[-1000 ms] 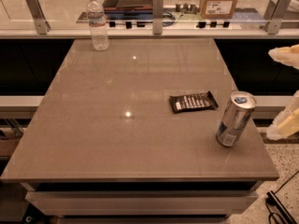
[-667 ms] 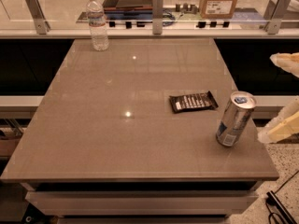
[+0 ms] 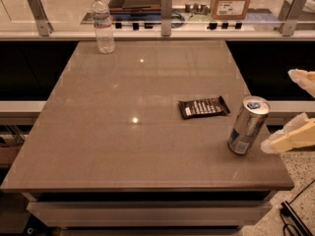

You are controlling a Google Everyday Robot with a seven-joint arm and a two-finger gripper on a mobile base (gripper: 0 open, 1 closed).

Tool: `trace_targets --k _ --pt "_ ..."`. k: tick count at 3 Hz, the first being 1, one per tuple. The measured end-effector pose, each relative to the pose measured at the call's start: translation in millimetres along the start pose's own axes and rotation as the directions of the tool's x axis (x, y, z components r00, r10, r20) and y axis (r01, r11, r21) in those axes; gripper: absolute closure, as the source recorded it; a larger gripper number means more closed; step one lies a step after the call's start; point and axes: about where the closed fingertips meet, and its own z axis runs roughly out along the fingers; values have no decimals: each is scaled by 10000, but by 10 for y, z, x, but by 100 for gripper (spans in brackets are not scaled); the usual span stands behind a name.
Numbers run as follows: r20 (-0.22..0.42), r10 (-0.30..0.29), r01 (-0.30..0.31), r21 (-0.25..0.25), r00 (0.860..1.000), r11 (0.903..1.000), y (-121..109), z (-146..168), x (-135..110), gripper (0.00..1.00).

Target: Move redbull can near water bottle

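None of the move looks done from where I stand. The can (image 3: 248, 126) sits at the near right corner of the table (image 3: 123, 146), and the bottle (image 3: 103, 24) stands at the far left corner, so the two are well apart, almost the whole tabletop between them on the diagonal. Nothing has hold of the can; it rests on its base on the table.

Off the right edge of the table is the gripper (image 3: 278, 109), spread wide and holding nothing. One of its pale fingers (image 3: 293, 137) reaches in low, its tip just beside the can's base on the right; I can't tell whether it touches. The other finger is higher up and farther back, apart from the can. I'd judge this as the approach before a grasp: the can has yet to be closed on, lifted, carried across and set down by the bottle. That is nearly all of the job.

As for the can itself, it is slim and tall, silver metal with blue patches low on its side and a blue tab on the top. It appears to lean a little to the right, though that may only be the angle I see it from. A flat black wrapper (image 3: 203, 107) lies just to its left and a bit farther back, clear of it, and near the line the can would cross toward the bottle.
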Motion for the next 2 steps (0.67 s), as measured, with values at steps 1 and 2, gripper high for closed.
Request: trace_targets --k 1,2 --pt "324 846 -839 -227 9959 9962 53 89 136 0" --pt "815 1400 -1349 -657 9868 9887 164 157 152 0"
